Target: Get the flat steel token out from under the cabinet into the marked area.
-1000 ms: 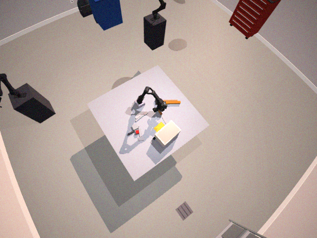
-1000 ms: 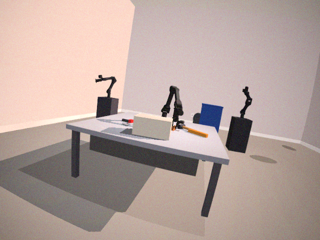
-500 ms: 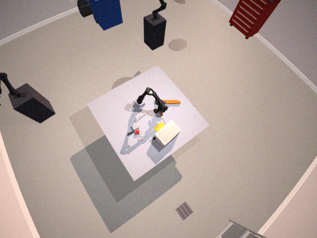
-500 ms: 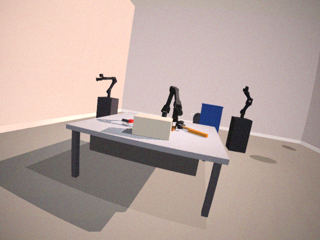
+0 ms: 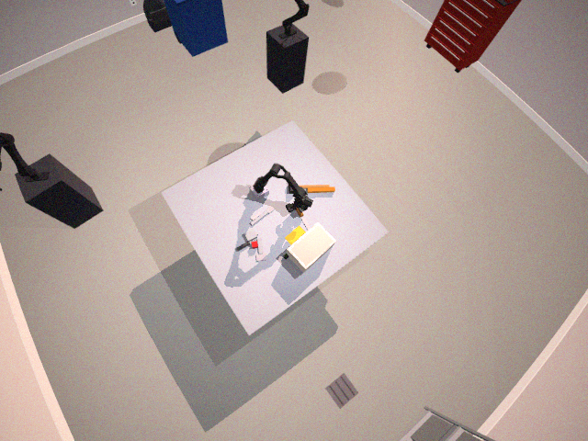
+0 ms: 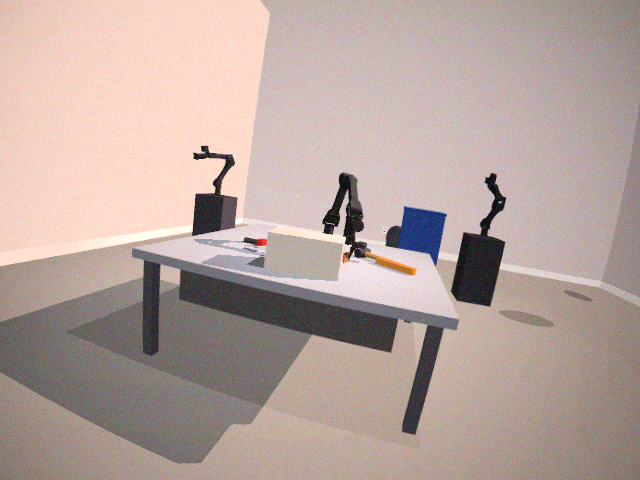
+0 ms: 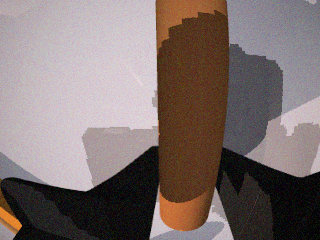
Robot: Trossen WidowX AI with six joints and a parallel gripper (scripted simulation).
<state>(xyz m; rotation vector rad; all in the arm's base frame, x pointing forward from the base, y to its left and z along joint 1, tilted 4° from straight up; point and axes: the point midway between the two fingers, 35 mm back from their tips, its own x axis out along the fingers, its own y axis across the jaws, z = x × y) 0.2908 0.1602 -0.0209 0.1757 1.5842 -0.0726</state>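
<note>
My gripper [image 5: 297,209] [image 7: 189,167] is shut on the orange-brown handle [image 5: 299,213] [image 6: 345,257] [image 7: 192,105] of a tool, just above the table. In the top view a thin line, seemingly the tool's shaft, runs from the handle toward the cabinet; its tip cannot be made out. The cream cabinet [image 5: 311,246] [image 6: 303,254] stands on the table [image 5: 332,175] [image 6: 392,294]. The yellow marked area [image 5: 295,234] lies in front of it, partly in shadow. The steel token is not visible, and the vent slots cannot be made out.
A long thing with an orange handle [image 5: 321,188] [image 6: 395,265] lies beside my gripper. A red block [image 5: 254,244] [image 6: 262,242] with dark bars lies across the table, near pale pieces [image 5: 261,215]. A small dark thing [image 5: 285,256] is beside the cabinet.
</note>
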